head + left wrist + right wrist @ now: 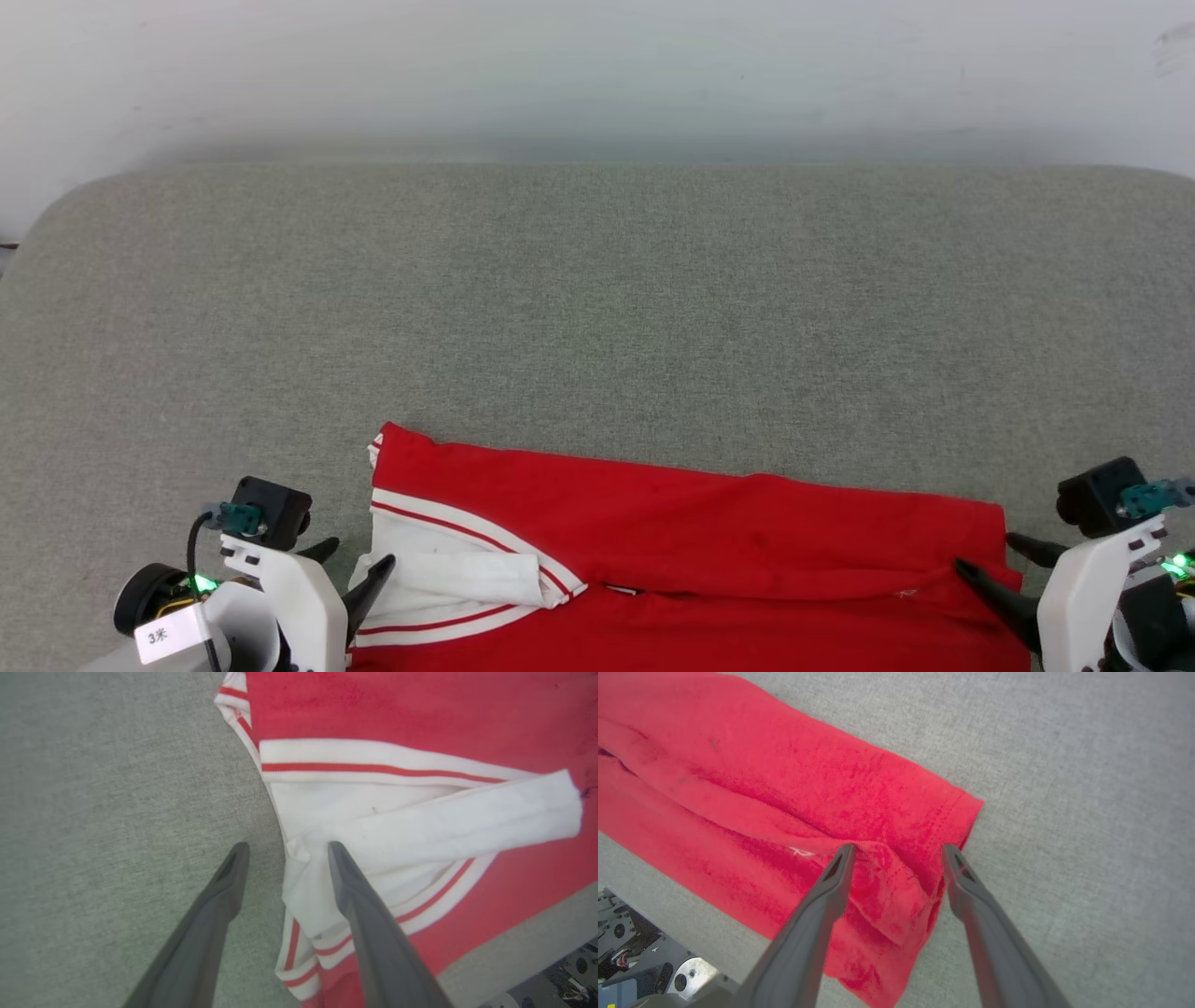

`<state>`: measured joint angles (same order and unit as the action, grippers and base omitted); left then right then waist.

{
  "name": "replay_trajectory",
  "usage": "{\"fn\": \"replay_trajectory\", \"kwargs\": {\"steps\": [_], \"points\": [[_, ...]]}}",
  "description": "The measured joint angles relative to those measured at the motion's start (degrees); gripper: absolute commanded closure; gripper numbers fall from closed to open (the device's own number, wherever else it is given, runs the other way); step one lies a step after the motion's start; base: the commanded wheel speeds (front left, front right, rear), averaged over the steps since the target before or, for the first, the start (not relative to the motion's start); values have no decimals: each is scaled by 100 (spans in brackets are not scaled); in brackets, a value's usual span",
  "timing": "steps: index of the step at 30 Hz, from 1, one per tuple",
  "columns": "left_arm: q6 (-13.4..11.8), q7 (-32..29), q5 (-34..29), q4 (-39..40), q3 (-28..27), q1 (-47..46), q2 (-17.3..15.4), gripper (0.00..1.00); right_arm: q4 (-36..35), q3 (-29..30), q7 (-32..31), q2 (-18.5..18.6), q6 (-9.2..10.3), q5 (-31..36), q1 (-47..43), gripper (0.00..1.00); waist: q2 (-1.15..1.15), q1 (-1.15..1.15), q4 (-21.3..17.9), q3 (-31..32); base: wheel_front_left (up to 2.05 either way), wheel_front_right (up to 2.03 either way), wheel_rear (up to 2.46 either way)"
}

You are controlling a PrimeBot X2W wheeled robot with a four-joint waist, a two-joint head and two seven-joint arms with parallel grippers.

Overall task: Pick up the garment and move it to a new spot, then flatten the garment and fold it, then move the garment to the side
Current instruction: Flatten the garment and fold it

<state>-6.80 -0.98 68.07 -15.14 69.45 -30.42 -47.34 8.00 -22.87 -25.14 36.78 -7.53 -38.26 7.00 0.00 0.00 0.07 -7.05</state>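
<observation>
Here, the step in hand: the garment (691, 523) lies as a long folded band, so we judge the lengthwise fold done. A crosswise fold or the carry to the side comes next.
Where the garment is: it lies at the near edge of the grey surface (597, 308), running left to right between our two arms. The white sleeve (467, 816) is tucked on top at the left end and the red hem (957, 812) closes the right end.
Left gripper (357, 557): its fingers (369, 914) are spread and pinch nothing. One tip is over bare surface and the other over the white sleeve, so they straddle the garment's left edge.
Right gripper (988, 553): its fingers are spread and empty. One tip is at a raised red crease, the other at the hem's corner just beside bare surface.
Contact: we cannot tell whether any tip actually presses the cloth.
Arm pose: both wrists sit low at the near corners, with the fingers slanting inward and down toward the two ends.
How to do it well: we should bite every layer at each end, with the sleeve included on the left. We should close both sides together and lift level, so the band neither sags nor opens.
Risk: taking only the top layer at the right crease would likely pull the fold apart.
</observation>
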Motion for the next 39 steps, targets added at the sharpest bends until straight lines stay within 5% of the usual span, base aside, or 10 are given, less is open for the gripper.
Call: {"fn": "replay_trajectory", "kwargs": {"steps": [14, 24, 32, 39], "points": [[-1393, 1495, -454, 759, -769, 310, -201, 0, -946, 1362, -439, 60, 1, 202, -415, 0, 0, 0, 114, 237, 0, 0, 0], [-2238, 1597, -1863, 1416, -2633, 1146, 342, 0, -797, 1694, -1225, -16, 2, 129, -680, 0, 0, 0, 294, 153, 0, 0, 0], [-2454, 1597, -3300, 1758, -4110, 2173, 1033, 0, -542, 1441, -1373, -232, 2, 97, -639, 0, 0, 0, 386, 74, 0, 0, 0], [-2180, 1599, -4197, 1947, -5104, 2849, 1908, 0, -135, 1187, -1395, -300, 2, 131, -526, 0, 0, 0, 454, -14, 0, 0, 0]]}}
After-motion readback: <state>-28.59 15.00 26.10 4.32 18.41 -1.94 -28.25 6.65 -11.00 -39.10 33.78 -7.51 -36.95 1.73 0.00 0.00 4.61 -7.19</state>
